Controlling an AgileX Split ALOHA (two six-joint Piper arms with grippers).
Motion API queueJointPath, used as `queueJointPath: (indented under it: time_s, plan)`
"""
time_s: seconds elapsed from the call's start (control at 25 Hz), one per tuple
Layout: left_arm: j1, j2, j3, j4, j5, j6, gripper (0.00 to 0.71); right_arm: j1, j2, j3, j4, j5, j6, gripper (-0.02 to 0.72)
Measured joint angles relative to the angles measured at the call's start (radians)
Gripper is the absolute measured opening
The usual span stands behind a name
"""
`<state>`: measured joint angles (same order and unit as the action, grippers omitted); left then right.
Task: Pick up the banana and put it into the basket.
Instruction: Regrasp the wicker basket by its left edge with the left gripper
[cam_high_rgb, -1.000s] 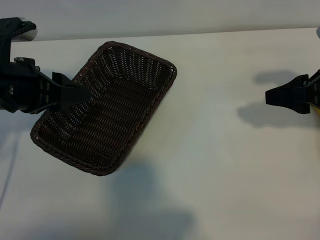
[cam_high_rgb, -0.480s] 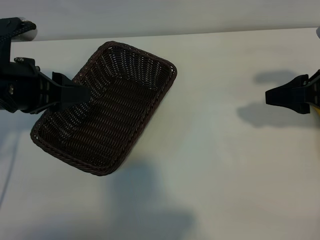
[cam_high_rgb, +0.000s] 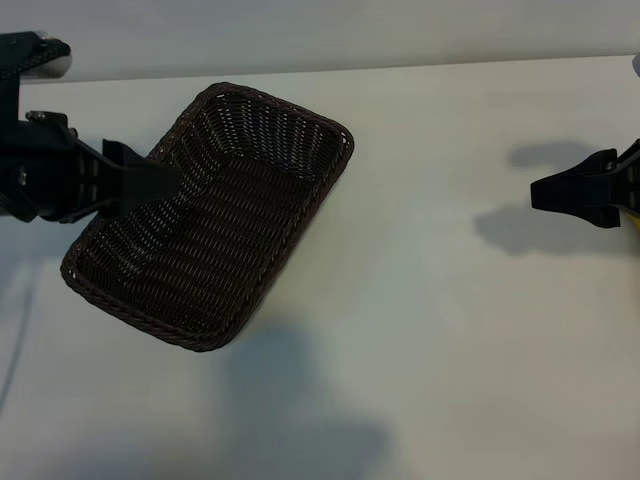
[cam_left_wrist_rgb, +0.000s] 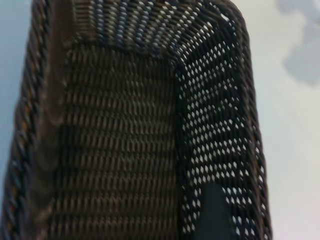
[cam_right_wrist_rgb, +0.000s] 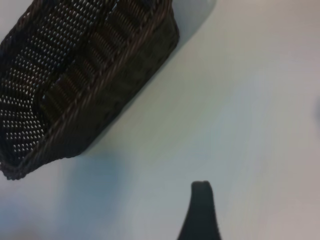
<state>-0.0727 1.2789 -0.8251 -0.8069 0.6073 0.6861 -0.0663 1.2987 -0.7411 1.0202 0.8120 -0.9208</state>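
My right gripper hangs wide open, empty; left gripper open over the dark brown woven wicker basket. Only a yellow sliver beneath the right arm hints at the banana; I'd locate it before descending.

No legible text, label, brand, number or sign is observed in any view. The woven basket bears no marking, and none is seen on the white table. The black housings of the left gripper and right gripper carry nothing readable.
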Motion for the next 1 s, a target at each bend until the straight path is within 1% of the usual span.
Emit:
queueJointPath:
  time_s: [0.16, 0.28, 0.4, 0.52, 0.64, 0.76, 0.88, 1.0]
  plan:
    - [0.0, -0.005, 0.0, -0.001, -0.012, -0.062, 0.54, 0.0, 0.0, 0.0, 0.0, -0.001, 0.0, 0.583]
    - [0.0, -0.025, -0.004, 0.021, 0.008, -0.209, 0.54, 0.0, 0.0, 0.0, 0.0, 0.0, 0.0, 0.583]
    - [0.0, -0.041, -0.044, 0.129, 0.048, -0.456, 0.54, 0.0, 0.0, 0.0, 0.0, 0.0, 0.0, 0.583]
    - [0.0, -0.043, -0.099, 0.297, 0.109, -0.716, 0.54, 0.0, 0.0, 0.0, 0.0, 0.0, 0.0, 0.583]
    - [0.0, -0.043, -0.148, 0.438, 0.167, -0.926, 0.54, 0.0, 0.0, 0.0, 0.0, 0.0, 0.0, 0.583]
    - [0.0, -0.043, -0.169, 0.537, 0.183, -1.09, 0.54, 0.0, 0.0, 0.0, 0.0, 0.0, 0.0, 0.583]
    - [0.0, -0.036, -0.169, 0.574, 0.212, -1.238, 0.54, 0.0, 0.0, 0.0, 0.0, -0.006, 0.0, 0.583]
    - [0.0, -0.007, -0.169, 0.563, 0.251, -1.33, 0.54, 0.0, 0.0, 0.0, 0.0, -0.007, 0.001, 0.583]
